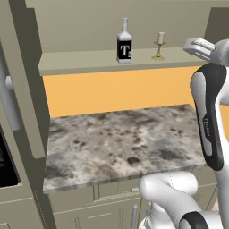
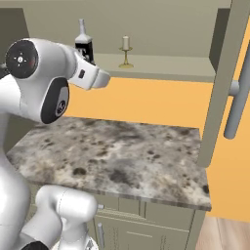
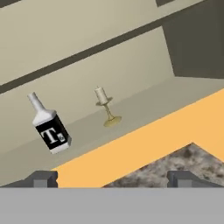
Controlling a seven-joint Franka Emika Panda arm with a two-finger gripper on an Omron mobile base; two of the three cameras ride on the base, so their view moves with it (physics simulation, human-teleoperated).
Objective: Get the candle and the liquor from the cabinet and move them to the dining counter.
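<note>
Still on the open cabinet (image 1: 27, 89) shelf, liquor (image 1: 124, 44) and candle (image 1: 159, 44) stand upright, near each other; gripper (image 3: 113, 178) hangs short of them, jaws wide apart and empty; a careless reach could topple the slim candle or nudge the bottle.

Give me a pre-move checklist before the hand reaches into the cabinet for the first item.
1. Cabinet doors open, shelf reachable: ok.
2. Candle upright on the shelf: ok.
3. Liquor upright, left of the candle with a gap between them: ok.
4. Hand open and holding nothing: ok, fingers spread wide in the hand view.
5. Hand lined up with one item: roughly, with the candle; it sits near the centre in the hand view, the bottle well to the left.
6. Path over the worktop to the shelf free of things: ok, as far as the views show.
</note>
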